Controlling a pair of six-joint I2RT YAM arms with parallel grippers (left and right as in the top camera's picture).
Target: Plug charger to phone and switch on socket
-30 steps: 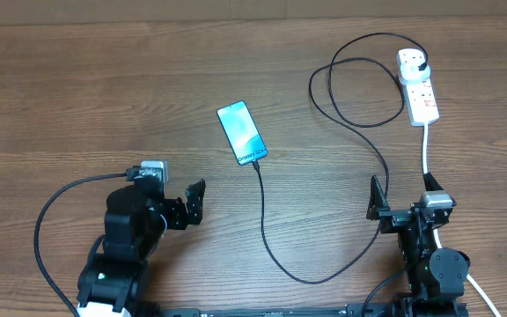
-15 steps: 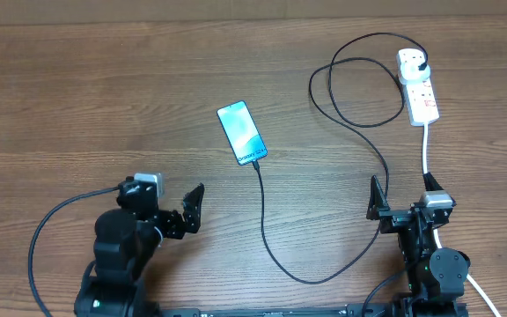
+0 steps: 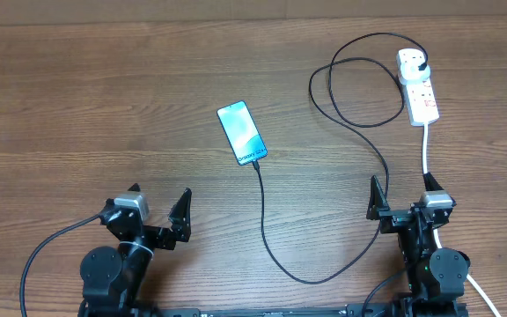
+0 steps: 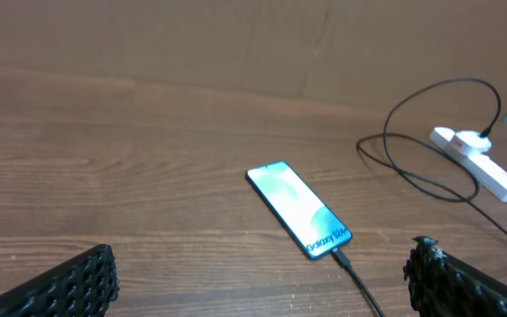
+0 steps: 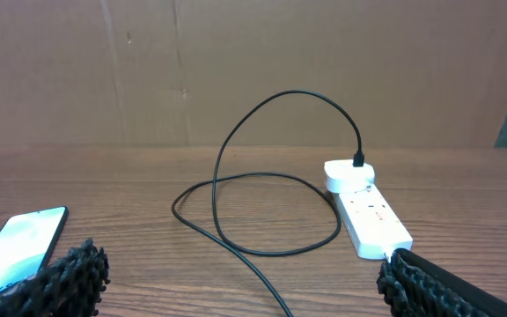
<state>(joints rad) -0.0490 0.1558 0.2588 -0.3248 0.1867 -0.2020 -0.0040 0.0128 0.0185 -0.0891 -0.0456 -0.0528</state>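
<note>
The phone (image 3: 241,133) lies screen up at mid-table, its teal screen lit. The charger cable (image 3: 264,224) has its connector tip in the phone's lower end, runs toward me, loops right and back up, and its black plug sits in the white socket (image 3: 418,85) at the far right. My left gripper (image 3: 158,204) is open and empty, near the front edge, well short of the phone. My right gripper (image 3: 401,190) is open and empty, in front of the socket. The left wrist view shows the phone (image 4: 299,210) ahead between the fingers. The right wrist view shows the socket (image 5: 368,208).
The socket's thick white lead (image 3: 426,150) runs from the block down to the right arm's base. The cable loops (image 3: 350,92) lie on the wood left of the socket. A cardboard wall (image 5: 236,62) stands behind the table.
My left arm has pulled back toward the front edge and to the left, away from the phone, its gripper open throughout. The right arm, phone, cable and socket have not moved.
</note>
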